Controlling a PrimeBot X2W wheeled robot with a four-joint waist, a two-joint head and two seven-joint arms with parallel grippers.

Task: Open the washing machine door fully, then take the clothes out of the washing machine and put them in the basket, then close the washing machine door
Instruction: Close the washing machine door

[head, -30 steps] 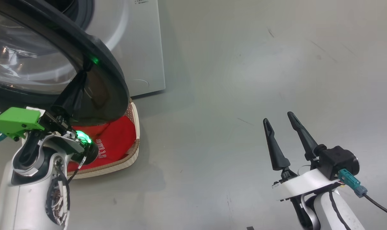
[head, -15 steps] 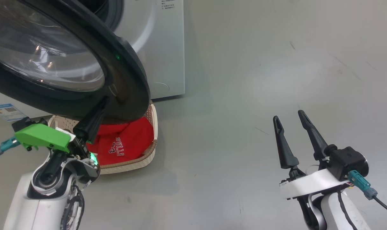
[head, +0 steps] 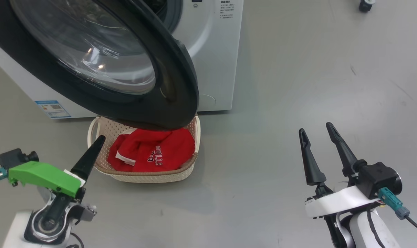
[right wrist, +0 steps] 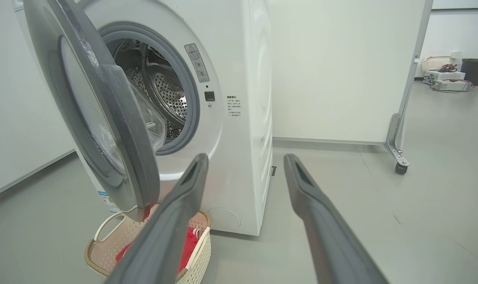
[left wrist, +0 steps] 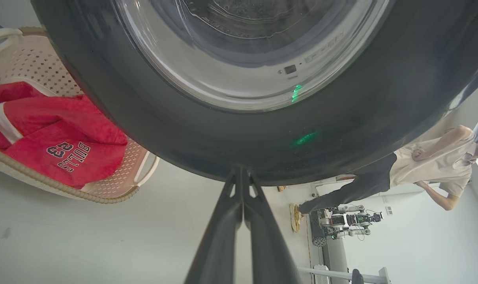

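Observation:
The white washing machine (head: 211,51) stands at the top, its steel drum (right wrist: 164,90) exposed. The washing machine door (head: 180,86), black-rimmed with a glass bowl, hangs open over the basket (head: 143,174). Red clothes (head: 153,151) with "BULLS" lettering lie in the basket. My left gripper (head: 98,140) is shut with nothing in it, its tip by the basket's left rim, below the door. In the left wrist view that gripper (left wrist: 241,170) points at the door's lower rim (left wrist: 223,138). My right gripper (head: 315,128) stands open and bare over the floor, far right of the basket.
A blue sticker (head: 53,107) marks the machine's front. A person (left wrist: 432,157) stands beyond the door near another robot (left wrist: 349,221). A white wheeled partition (right wrist: 396,157) stands right of the machine. Bare grey floor (head: 280,103) spreads to the right.
The head view has pulled back, bringing more of the machine and the whole basket into view. My left gripper, earlier against the door rim, now sits lower and apart from it. The right gripper stays open.

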